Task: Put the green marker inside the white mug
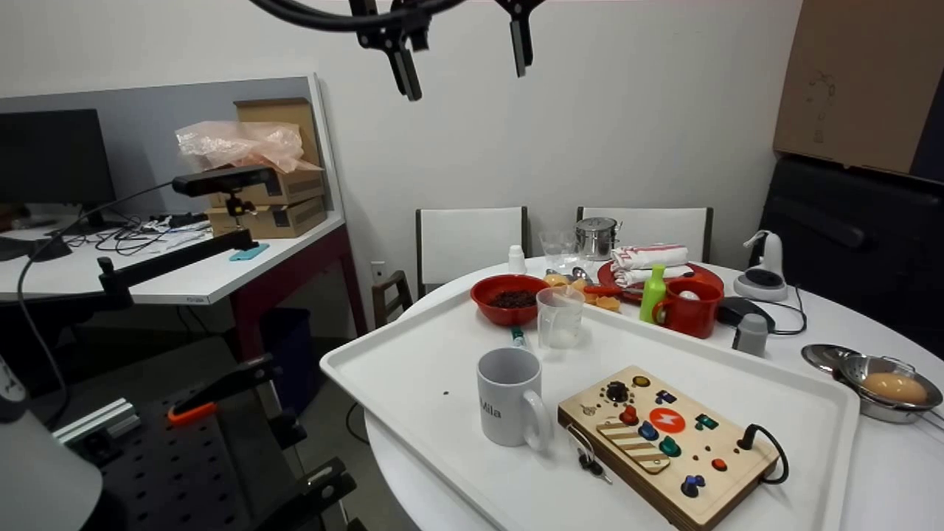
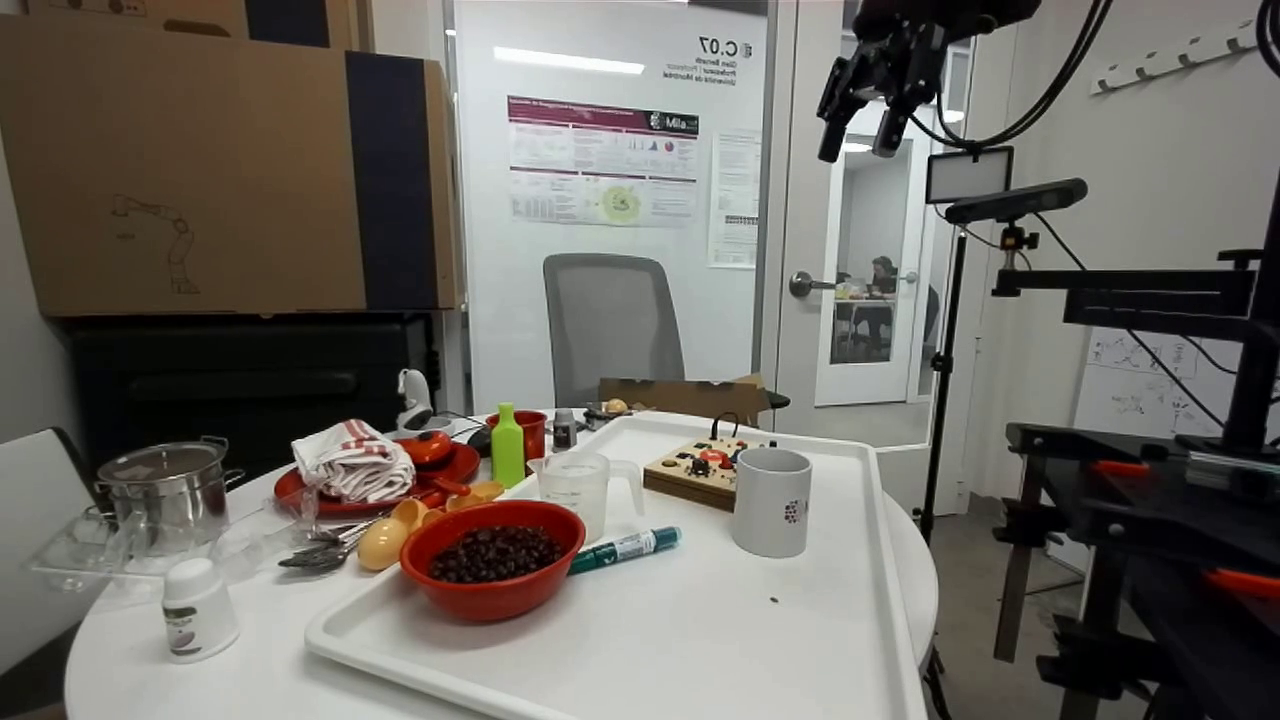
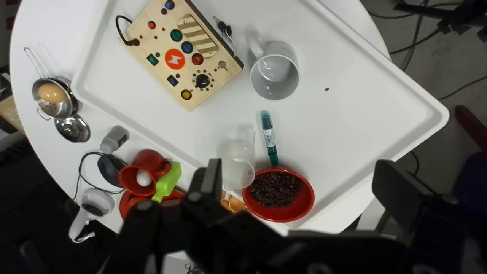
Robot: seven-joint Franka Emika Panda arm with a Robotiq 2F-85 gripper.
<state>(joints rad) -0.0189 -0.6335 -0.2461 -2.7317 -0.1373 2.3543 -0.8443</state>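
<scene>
The green marker [image 3: 269, 137] lies flat on the white tray, its one end close to a red bowl. It also shows in both exterior views [image 1: 518, 337] [image 2: 628, 548], partly hidden in each. The white mug [image 1: 505, 394] stands upright on the tray with its handle toward the wooden panel. It shows in an exterior view [image 2: 770, 515] and in the wrist view [image 3: 277, 82], where its inside looks empty. My gripper [image 1: 467, 85] is open and empty, high above the table. Its fingers also show in an exterior view [image 2: 858, 150] and spread wide in the wrist view [image 3: 297, 167].
The red bowl [image 2: 490, 595] of dark beans and a clear measuring cup [image 1: 560, 321] stand beside the marker. A wooden button panel [image 1: 664, 442] with keys and a cable lies near the mug. The tray [image 3: 403, 82] has a raised rim. Kitchen items [image 2: 350, 470] crowd the table beyond it.
</scene>
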